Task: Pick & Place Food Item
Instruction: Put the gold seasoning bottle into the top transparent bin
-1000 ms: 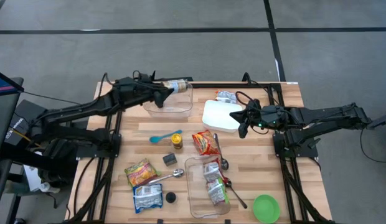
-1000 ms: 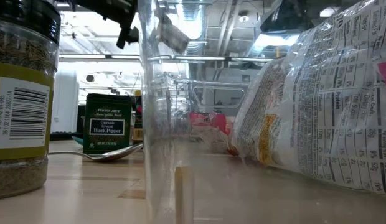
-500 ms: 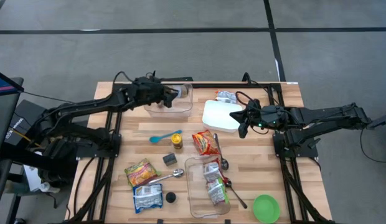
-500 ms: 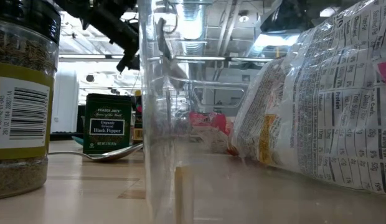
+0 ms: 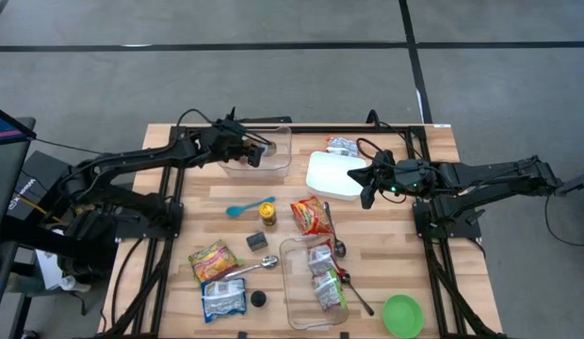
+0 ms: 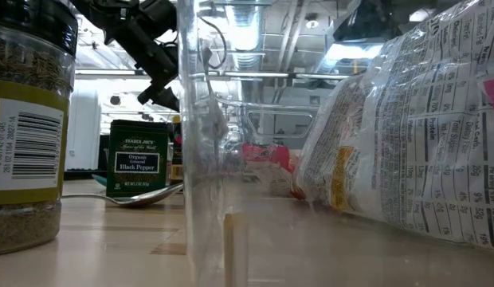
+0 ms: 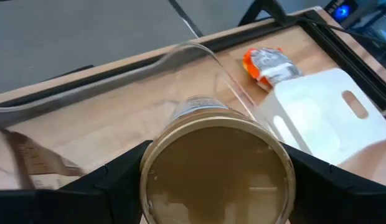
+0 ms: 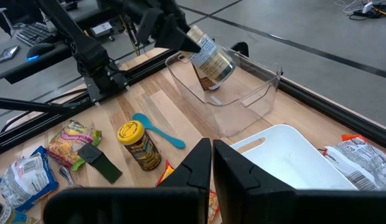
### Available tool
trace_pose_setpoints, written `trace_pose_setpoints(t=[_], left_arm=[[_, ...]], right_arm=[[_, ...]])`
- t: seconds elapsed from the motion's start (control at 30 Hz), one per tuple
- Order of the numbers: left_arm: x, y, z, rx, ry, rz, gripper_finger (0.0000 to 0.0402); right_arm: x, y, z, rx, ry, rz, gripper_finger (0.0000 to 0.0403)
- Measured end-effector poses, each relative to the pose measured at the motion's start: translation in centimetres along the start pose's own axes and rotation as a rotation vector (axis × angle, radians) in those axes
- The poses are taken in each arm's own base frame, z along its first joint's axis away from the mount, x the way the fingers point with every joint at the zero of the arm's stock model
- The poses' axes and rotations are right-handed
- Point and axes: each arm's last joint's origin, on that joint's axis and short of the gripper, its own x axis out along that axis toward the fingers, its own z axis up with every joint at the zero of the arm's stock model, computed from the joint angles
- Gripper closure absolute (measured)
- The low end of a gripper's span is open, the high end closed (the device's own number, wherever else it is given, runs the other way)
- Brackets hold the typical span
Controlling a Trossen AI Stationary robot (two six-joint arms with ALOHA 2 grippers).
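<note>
Holding a jar (image 8: 211,59) with a tan lid and a paper label, the left gripper (image 5: 257,150) has its fingers spread wide and clamped on the jar's sides. Seen from above, it sits at about eleven o'clock on the wooden table (image 5: 433,217). The jar is tilted and held at about the rim of a clear plastic bin (image 8: 243,93), well above the bin's floor.

The right gripper (image 5: 367,184) waits at about two o'clock, beside an open white tub (image 5: 334,174), its fingers pressed together and holding nothing.

Several things could go wrong from here. Because the jar leans, letting go now might tip it onto its side and set it rolling against the bin's thin wall. The bin looks light, so a push from the jar or the fingers could slide it toward the table's far edge, which lies just beyond it. Pulling the fingers away at an angle might catch the rim and drag the bin along. A yellow-lidded spice jar (image 5: 267,213) and a blue spoon (image 5: 242,208) lie near the table's centre, apart from the bin, and seem unlikely to be disturbed.
</note>
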Motion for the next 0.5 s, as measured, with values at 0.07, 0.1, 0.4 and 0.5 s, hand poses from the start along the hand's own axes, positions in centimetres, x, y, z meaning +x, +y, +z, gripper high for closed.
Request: trace_pose_setpoints(t=[0.07, 0.1, 0.4, 0.5], left_arm=[[0.0, 0.3, 0.1, -0.009, -0.004, 0.014, 0.0116], [0.0, 0.4, 0.3, -0.018, -0.002, 0.021, 0.0116], [-0.5, 0.1, 2.5, -0.039, 0.013, 0.05, 0.0116], [-0.3, -0.1, 2.9, -0.031, 0.062, 0.076, 0.0116]], right_arm=[[0.0, 0.0, 0.0, 0.0, 0.0, 0.0, 0.0392], [0.0, 0.0, 0.0, 0.0, 0.0, 0.0, 0.0392], [0.0, 0.0, 0.0, 0.0, 0.0, 0.0, 0.0392], [0.0, 0.0, 0.0, 0.0, 0.0, -0.001, 0.0392]])
